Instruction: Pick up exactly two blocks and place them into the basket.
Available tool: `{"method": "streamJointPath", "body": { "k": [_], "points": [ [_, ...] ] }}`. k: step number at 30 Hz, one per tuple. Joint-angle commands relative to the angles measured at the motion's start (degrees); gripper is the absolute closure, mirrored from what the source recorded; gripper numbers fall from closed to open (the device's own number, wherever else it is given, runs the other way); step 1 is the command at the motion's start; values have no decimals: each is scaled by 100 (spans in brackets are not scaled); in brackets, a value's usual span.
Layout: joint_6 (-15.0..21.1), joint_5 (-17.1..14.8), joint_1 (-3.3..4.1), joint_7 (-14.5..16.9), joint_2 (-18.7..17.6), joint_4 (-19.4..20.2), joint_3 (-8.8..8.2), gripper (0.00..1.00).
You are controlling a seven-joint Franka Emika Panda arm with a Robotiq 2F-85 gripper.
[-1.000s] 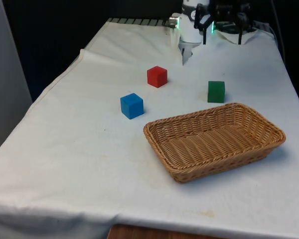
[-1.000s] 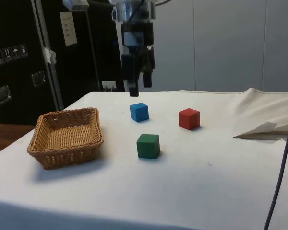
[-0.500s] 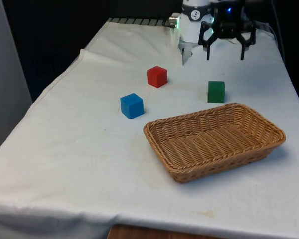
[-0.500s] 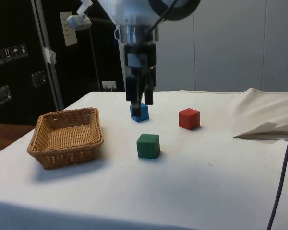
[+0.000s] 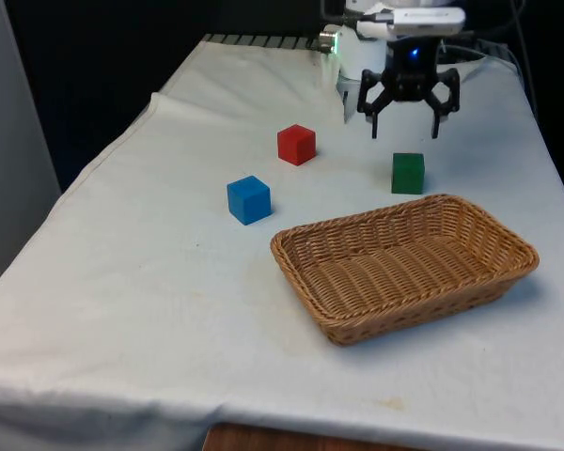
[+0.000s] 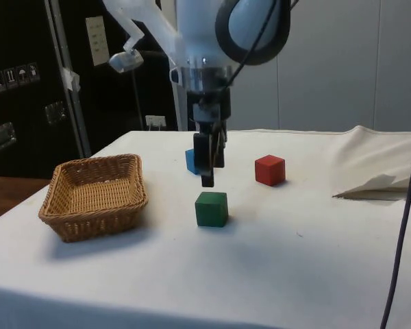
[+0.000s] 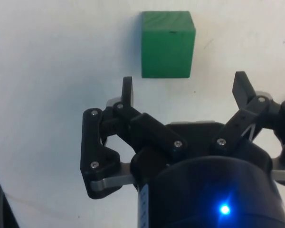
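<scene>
- The basket (image 5: pixel 289 255) sits on the surface (image 5: pixel 122 282), towards the front view's right and nearest the camera.
- The basket-side block (image 5: pixel 408 173) stands just behind the basket's far rim, apart from it.
- The far block (image 5: pixel 296 144) lies well to the front view's left of the basket-side block and a little farther back.
- The outer block (image 5: pixel 249 199) lies nearer than the far block, to the front view's left of the basket.
- The end effector (image 5: pixel 405 134) hangs above the surface, just over and behind the basket-side block.
</scene>
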State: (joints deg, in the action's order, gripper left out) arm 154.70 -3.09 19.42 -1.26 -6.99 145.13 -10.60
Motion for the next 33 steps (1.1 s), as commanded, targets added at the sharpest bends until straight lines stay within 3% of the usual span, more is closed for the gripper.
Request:
{"method": "streamJointPath", "body": {
  "k": [1, 3, 4, 9, 10, 11, 18, 19, 20, 25, 26, 27, 33],
  "points": [
    [138, -132, -23, 120, -29, 40, 34, 0],
    [115, 0, 0, 34, -74, 17, -17, 0],
    [229, -138, -23, 138, -97, 46, 29, 0],
    [441, -143, -23, 80, -275, 46, 34, 0],
    [407, -11, 0, 23, -286, 34, -23, 0],
    [464, -143, -17, 63, -292, 46, 34, 0],
    [602, -269, -52, -138, -487, 11, 126, 0],
    [539, -63, 0, -218, -464, 11, 29, 0],
    [625, -309, -52, -143, -516, 6, 138, 0],
    [773, -584, -63, -132, -773, -80, 212, 0],
    [716, -401, 0, -218, -745, -63, 92, 0],
    [802, -613, -74, -126, -819, -97, 223, 0],
    [957, -682, -86, -126, -1066, -201, 258, 0]
  ]
}}
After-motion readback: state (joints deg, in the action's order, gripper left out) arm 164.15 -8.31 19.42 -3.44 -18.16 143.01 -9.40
